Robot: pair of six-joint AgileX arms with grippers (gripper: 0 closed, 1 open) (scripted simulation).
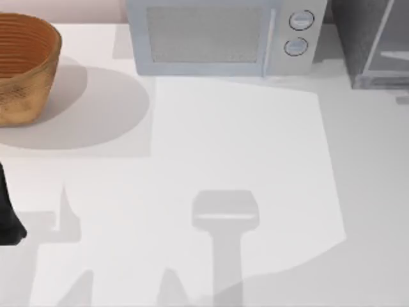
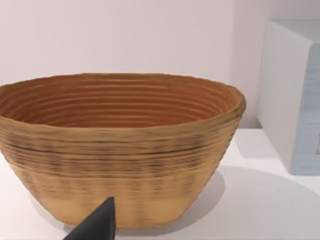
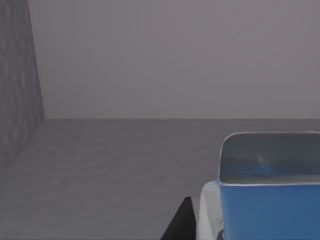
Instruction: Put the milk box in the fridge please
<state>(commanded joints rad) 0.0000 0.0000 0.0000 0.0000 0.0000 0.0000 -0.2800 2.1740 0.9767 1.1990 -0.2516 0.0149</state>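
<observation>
We see a woven basket (image 1: 22,67) at the desk's (image 1: 223,141) far left, a pale microwave (image 1: 223,37) at the back, the fridge (image 1: 374,41) far right.

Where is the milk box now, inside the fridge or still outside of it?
Inside. The right wrist view shows the milk box over a dark grey floor, with a grey side wall and back wall of the fridge around it.

A woven basket (image 1: 22,67) stands at the table's (image 1: 223,160) far left, directly ahead of the left wrist camera. A pale microwave (image 1: 223,37) with two round dials (image 1: 298,32) stands just beside it, to its right.
</observation>
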